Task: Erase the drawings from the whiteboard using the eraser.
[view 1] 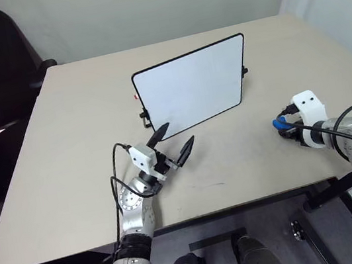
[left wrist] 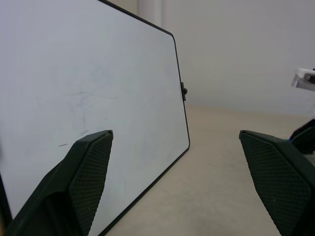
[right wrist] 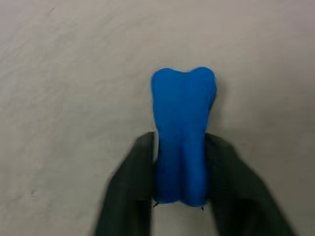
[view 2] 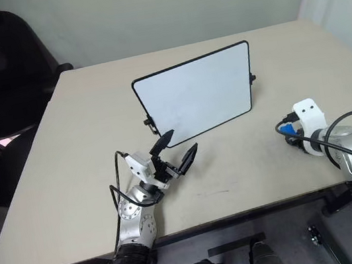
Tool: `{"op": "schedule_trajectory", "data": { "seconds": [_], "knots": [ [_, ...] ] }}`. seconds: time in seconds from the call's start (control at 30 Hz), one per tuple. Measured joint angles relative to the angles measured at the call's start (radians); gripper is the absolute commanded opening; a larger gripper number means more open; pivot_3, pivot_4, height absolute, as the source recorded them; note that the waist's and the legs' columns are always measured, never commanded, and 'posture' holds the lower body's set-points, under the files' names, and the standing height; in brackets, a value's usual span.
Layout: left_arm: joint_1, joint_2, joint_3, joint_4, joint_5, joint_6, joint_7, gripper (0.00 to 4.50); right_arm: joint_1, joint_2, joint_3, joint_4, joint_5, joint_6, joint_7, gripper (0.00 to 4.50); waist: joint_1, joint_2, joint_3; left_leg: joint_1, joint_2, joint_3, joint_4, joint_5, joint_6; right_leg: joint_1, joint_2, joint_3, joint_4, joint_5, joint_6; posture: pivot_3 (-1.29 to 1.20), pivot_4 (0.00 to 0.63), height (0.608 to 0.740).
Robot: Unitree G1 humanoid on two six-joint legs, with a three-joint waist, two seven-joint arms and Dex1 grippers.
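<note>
A: Whiteboard [view 1: 192, 86] stands propped upright near the middle of the tan table [view 1: 67, 162] in the head view, its face looking wiped clean from here. Where are the arms?

B: The left gripper [view 1: 176, 143] sits just in front of the board's lower left corner, fingers spread apart and holding nothing. The right gripper [view 1: 285, 125] is well off to the board's right, low over the table, with a bit of blue at its tip.

A: And the left wrist view?

B: Both fingers [left wrist: 83, 177] stand wide apart; the board fills the space behind one, showing only faint grey traces of the drawings [left wrist: 81, 105].

A: The right wrist view?

B: The eraser [right wrist: 182, 132] sits between the two dark fingers [right wrist: 128, 196], which touch its sides, with the table right behind it.
</note>
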Motion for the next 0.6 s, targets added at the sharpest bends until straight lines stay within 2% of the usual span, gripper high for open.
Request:
{"op": "schedule_trajectory", "data": {
  "seconds": [0.1, 0.33, 0.47, 0.6],
  "knots": [
    [-0.009, -0.003, -0.001, 0.012, -0.001, 0.0, -0.009, 4.5, 0.031, 0.023, -0.061, -0.017, 0.007, -0.066, -0.002, 3.44, 0.002, 0.0, 0.0, 0.0, 0.0, 0.0, 0.0, 0.0, 0.001, 0.0, 0.0, 0.0, 0.0, 0.001, -0.001, 0.0, 0.15, 0.726],
    [-0.022, -0.014, -0.003, 0.032, 0.0, 0.005, -0.018, 4.5, 0.155, 0.092, -0.251, -0.152, 0.092, -0.386, 0.039, 3.44, 0.008, 0.001, 0.0, 0.001, 0.0, 0.0, 0.0, 0.0, 0.002, 0.003, 0.0, 0.0, -0.001, 0.001, -0.002, 0.0, 0.15, 0.726],
    [-0.022, -0.019, -0.003, 0.037, 0.0, 0.005, -0.018, 4.5, 0.201, 0.172, -0.343, -0.235, 0.259, -0.442, 0.105, 3.44, 0.006, 0.001, 0.0, 0.002, -0.001, 0.0, 0.0, 0.0, 0.002, 0.004, 0.0, 0.0, -0.001, -0.003, 0.006, 0.0, 0.15, 0.726],
    [-0.021, -0.024, -0.003, 0.036, 0.0, 0.005, -0.018, 4.5, 0.265, 0.19, -0.349, -0.293, 0.37, -0.473, 0.158, 3.44, 0.006, 0.001, -0.001, 0.003, -0.001, 0.0, 0.001, 0.0, 0.003, 0.005, 0.0, 0.001, -0.002, -0.004, 0.007, 0.0, 0.15, 0.726]
  ]
}}
